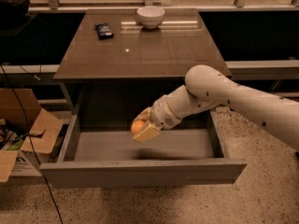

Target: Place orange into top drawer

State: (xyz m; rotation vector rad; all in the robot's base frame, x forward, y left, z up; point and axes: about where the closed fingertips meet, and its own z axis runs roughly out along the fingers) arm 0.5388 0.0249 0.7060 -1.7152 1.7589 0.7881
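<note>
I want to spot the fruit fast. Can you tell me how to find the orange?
Find the brown-topped cabinet and its open drawer below. Over the drawer's middle hangs the robot's gripper, fingers shut on the orange. It is the only small, round, orange thing; the bowl up top is white.

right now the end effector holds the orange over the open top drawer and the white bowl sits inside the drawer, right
No: the camera view shows the white bowl on the cabinet top, near its back edge. The end effector does hold the orange over the open top drawer.
</note>
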